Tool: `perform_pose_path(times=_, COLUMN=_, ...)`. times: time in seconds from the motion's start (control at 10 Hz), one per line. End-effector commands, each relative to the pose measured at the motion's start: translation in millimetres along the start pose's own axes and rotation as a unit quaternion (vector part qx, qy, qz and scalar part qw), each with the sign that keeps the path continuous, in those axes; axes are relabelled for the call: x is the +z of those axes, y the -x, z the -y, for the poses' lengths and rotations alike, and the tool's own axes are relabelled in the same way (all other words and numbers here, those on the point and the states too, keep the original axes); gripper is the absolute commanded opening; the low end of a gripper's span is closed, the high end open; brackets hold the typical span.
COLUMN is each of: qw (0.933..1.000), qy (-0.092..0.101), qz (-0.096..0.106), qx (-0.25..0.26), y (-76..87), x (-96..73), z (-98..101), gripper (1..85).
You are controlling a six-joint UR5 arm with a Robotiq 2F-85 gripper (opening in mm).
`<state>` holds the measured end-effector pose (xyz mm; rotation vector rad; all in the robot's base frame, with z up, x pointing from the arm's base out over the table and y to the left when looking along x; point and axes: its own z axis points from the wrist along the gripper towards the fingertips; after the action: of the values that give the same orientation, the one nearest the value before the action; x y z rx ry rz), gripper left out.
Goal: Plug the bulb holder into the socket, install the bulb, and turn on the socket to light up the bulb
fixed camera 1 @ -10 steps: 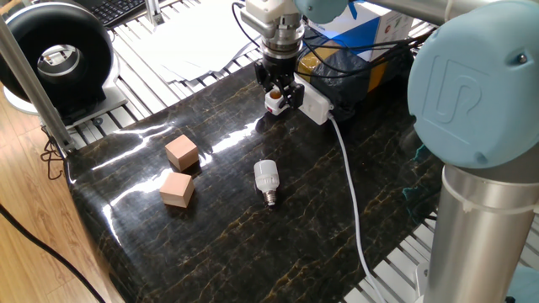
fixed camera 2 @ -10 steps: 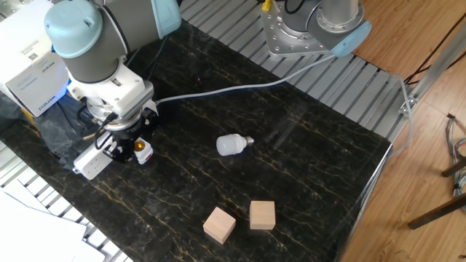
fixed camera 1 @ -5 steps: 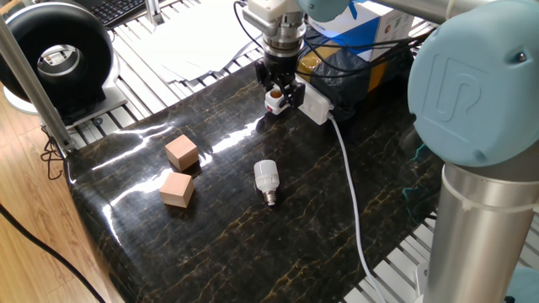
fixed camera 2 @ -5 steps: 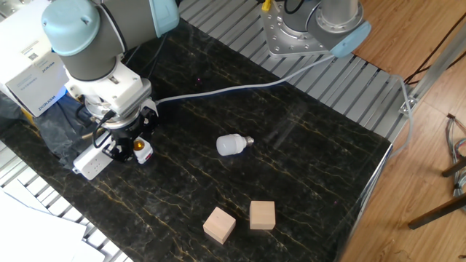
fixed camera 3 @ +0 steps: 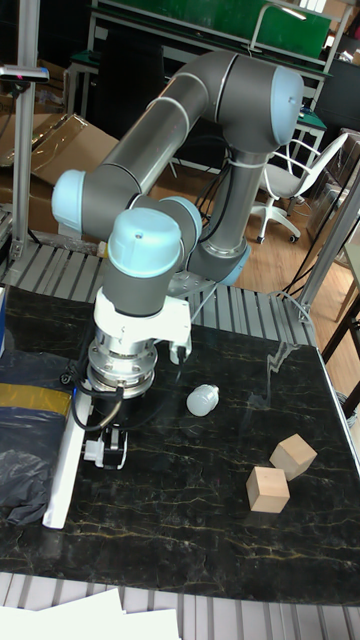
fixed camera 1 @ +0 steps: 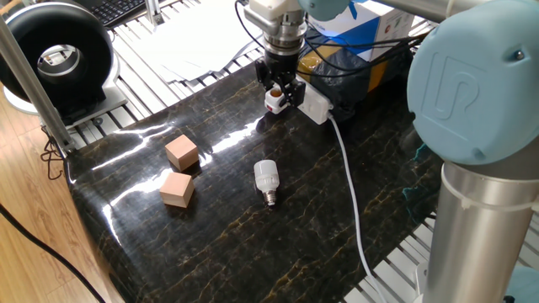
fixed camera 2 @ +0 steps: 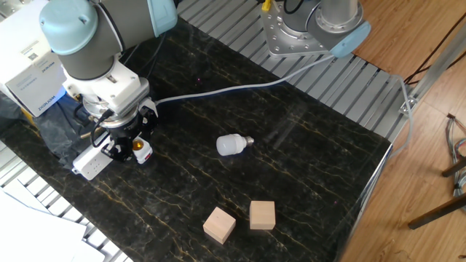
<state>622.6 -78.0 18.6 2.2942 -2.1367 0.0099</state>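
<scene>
Gripper (fixed camera 1: pixel 280 95) stood closed on the bulb holder (fixed camera 1: pixel 274 102), its two dark fingers (fixed camera 1: pixel 291 91) clamped on either side of the small white cube by the long side of the socket (fixed camera 1: pixel 313 103). Seen from the other fixed view, the gripper (fixed camera 2: pixel 132 148) pointed straight down with the bulb holder (fixed camera 2: pixel 141 152) between its fingers, the orange-brown opening showing on top, and the cube sat by the long side of the socket (fixed camera 2: pixel 90 164). Whether the holder's pins were seated in the strip could not be told.

From the tall fixed view, the gripper (fixed camera 3: pixel 112 447) hung below the arm's wrist at about 9 o'clock on the desk (fixed camera 3: pixel 200 520), with the bulb holder (fixed camera 3: pixel 113 452) beside the long white socket (fixed camera 3: pixel 62 470) that ran along the left edge.

Near the middle of the dark marbled desk (fixed camera 1: pixel 210 227) lay the bulb (fixed camera 1: pixel 266 178) on its side, its silver screw base pointing toward 6 o'clock in the first fixed view, well apart from the gripper. Two wooden blocks (fixed camera 1: pixel 181 152) sat close together toward 9 o'clock of the bulb. From the socket, a white cable (fixed camera 1: pixel 352 194) trailed over the desk toward 5 o'clock and off its edge.
</scene>
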Motion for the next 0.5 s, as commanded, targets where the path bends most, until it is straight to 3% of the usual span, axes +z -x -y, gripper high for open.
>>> perform_pose_path(times=0.0, qw=1.0, qy=-0.003, qz=0.002, qx=0.001, y=-3.6, x=-0.8, z=1.3, gripper=1.0)
perform_pose_path(times=0.2, qw=0.9999, qy=-0.007, qz=-0.006, qx=-0.006, y=-10.4, x=-2.1, z=3.2, gripper=1.0)
perform_pose_path(times=0.4, qw=0.9998, qy=-0.014, qz=-0.014, qx=-0.006, y=-7.3, x=-2.2, z=5.6, gripper=1.0)
